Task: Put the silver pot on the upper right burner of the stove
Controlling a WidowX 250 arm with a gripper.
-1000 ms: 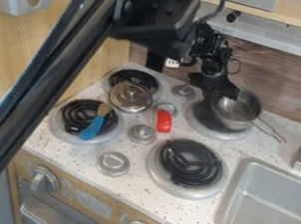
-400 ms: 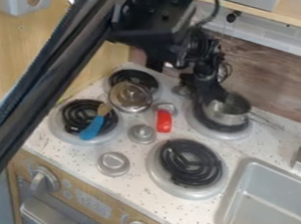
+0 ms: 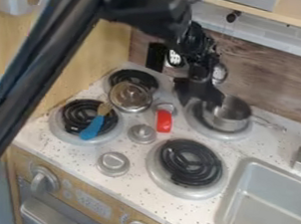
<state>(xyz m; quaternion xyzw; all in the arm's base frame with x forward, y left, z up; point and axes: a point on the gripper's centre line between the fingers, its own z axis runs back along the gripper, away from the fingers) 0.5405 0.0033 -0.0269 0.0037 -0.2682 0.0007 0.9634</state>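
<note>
Far to the left of the end effector, and lower in the view, a blue and brown tool (image 3: 92, 127) lies across a burner (image 3: 72, 111). Less far left is a round metal dish (image 3: 130, 97); a red object (image 3: 163, 121) is nearer, at the lower left. The end effector (image 3: 198, 98) hangs above the stove; I cannot tell how far it is open, or if it grips the silver pot (image 3: 229, 115). This pot sits upright just right of it, over the upper right burner (image 3: 224, 135), with its handle to the right.
</note>
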